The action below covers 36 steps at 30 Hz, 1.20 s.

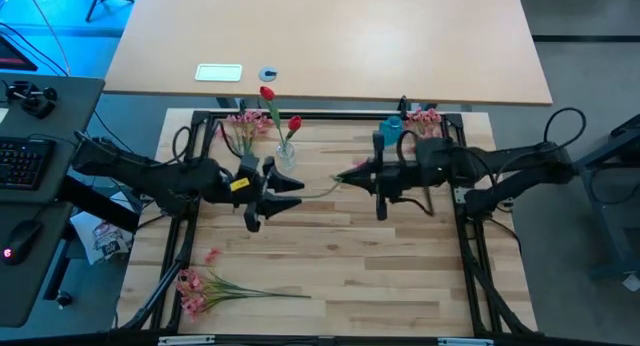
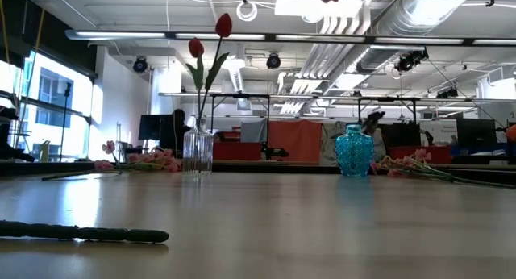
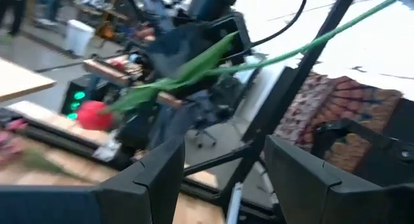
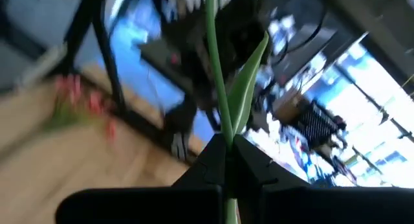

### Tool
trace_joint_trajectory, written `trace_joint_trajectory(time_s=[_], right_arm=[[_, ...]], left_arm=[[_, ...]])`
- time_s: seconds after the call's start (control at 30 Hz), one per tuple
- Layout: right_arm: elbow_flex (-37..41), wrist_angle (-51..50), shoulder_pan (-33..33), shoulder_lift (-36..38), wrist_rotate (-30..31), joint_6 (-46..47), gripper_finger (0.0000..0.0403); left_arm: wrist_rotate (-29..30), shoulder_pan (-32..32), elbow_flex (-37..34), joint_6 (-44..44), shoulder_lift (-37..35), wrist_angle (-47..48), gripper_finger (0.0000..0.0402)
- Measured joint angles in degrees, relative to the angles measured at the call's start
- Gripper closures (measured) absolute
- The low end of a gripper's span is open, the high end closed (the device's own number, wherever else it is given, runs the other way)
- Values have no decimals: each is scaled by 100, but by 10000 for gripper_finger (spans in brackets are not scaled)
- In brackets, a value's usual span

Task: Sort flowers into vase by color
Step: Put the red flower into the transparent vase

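Wooden tabletop [image 1: 330, 256], mid-span: right gripper [image 4: 226, 146] jaws pinch a tulip stem [image 4: 217, 68]; left gripper [image 3: 223, 166] jaws spread, just beside it (not touching). Clear vase [image 1: 286, 152] holds two red tulips [image 1: 268, 94]; pink sprays [image 1: 195, 286] lie near the front-left corner.

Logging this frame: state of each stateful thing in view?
Right pincer: shut on red tulip stem.
Left pincer: open, empty.
Clear vase: upright, holds two red tulips.
Blue vase: upright, empty.
Pink spray: lying on table.
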<state>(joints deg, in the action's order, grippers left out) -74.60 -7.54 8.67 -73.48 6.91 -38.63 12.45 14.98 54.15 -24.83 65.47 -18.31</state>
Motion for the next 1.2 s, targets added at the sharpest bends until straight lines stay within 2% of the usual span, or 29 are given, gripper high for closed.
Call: trace_joint_trajectory(time_s=[0.17, 0.33, 0.47, 0.57, 0.73, 0.9, 1.2], right_arm=[[-1013, -1176, -3, -390, 94, -535, 402], [-1674, -1439, -3, -569, -107, -791, 402], [-1940, -1496, 21, -757, -275, -906, 402], [-2023, -1489, 73, -874, -321, -1132, 402], [-2032, -1484, 91, -1083, -571, -1265, 402], [-2032, -1404, 87, -1202, -633, -1110, 402], [-2032, -1183, 69, -1210, -1000, -574, 402]], left_arm=[[-320, 0, 0, -8, 27, -121, 200], [-304, 0, 0, 98, -216, 77, 200], [-12, 0, 2, 495, -426, 145, 200], [218, 0, 7, 1300, -485, 440, 200], [217, 3, 4, 2838, -364, 473, 200], [339, 17, 7, 3927, -286, 511, 200], [895, 377, 7, 6879, -284, 438, 200]])
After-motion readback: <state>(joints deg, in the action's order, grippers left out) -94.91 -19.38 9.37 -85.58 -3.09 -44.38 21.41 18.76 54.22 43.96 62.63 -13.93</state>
